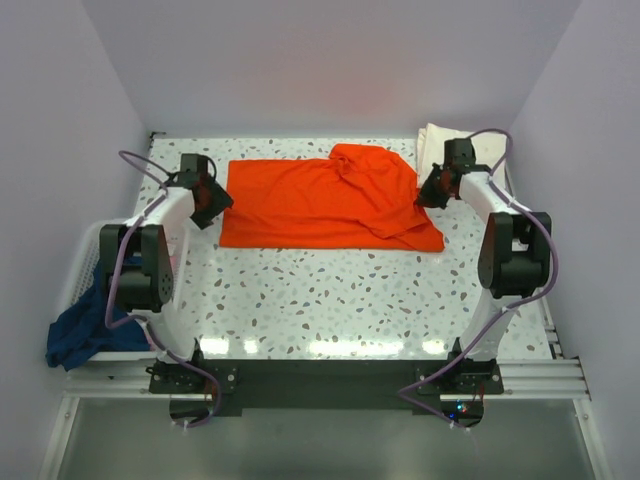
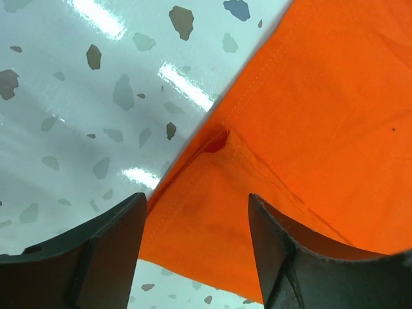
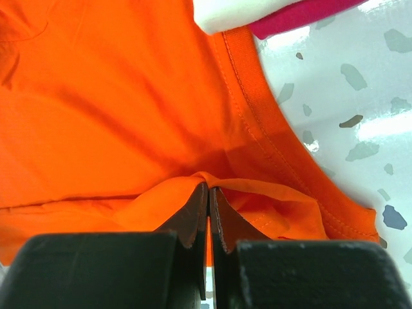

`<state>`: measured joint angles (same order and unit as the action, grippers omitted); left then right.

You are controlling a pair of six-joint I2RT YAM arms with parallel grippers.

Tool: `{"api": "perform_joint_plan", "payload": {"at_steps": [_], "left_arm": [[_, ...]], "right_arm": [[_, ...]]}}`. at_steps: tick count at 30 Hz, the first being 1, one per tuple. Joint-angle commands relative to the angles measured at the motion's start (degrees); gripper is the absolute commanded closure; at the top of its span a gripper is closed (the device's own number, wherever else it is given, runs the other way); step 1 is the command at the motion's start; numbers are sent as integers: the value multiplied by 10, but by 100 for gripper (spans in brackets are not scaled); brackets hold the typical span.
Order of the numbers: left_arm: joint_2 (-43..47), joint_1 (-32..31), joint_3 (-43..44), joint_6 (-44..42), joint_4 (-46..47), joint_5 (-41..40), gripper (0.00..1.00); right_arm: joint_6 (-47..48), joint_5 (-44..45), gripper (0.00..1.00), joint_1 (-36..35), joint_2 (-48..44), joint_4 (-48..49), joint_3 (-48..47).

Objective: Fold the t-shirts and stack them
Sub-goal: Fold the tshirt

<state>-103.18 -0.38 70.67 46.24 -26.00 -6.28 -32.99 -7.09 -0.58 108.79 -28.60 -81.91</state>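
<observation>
Right claw [image 3: 208, 196] pinches a fold of the orange t-shirt [image 3: 116, 96].

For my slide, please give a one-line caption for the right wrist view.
Right gripper pinching a fold of the orange t-shirt on the speckled table.

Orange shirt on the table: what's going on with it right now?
The orange t-shirt lies spread on the table, bunched at its right end. The right pincer is shut on a fold of it there. The left pincer is open over the left hem, not gripping. A navy t-shirt drapes over the basket.
</observation>
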Motion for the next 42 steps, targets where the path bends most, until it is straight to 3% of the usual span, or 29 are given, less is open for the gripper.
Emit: {"api": "perform_joint_plan", "payload": {"at_steps": [1,8,12,14,23,34,42], "left_arm": [[48,4,-22,-8,32,11,34],[65,-18,-55,-19,53,16,44],[54,-36,-39,-33,56,31,46],[52,-47,-37,-41,61,38,46],[40,-70,-50,-46,78,58,46],[31,-71,-53,-46,78,59,46],[31,-71,-52,-47,74,58,46]], "right_arm": [[-4,-8,100,4,1,19,-21],[11,-5,77,5,10,4,-44],[27,30,51,5,-10,-17,-42],[31,59,44,5,-39,-19,-27],[17,44,50,1,-111,47,130],[1,8,46,-5,-49,108,142],[-9,10,50,-14,-31,122,144]]}}
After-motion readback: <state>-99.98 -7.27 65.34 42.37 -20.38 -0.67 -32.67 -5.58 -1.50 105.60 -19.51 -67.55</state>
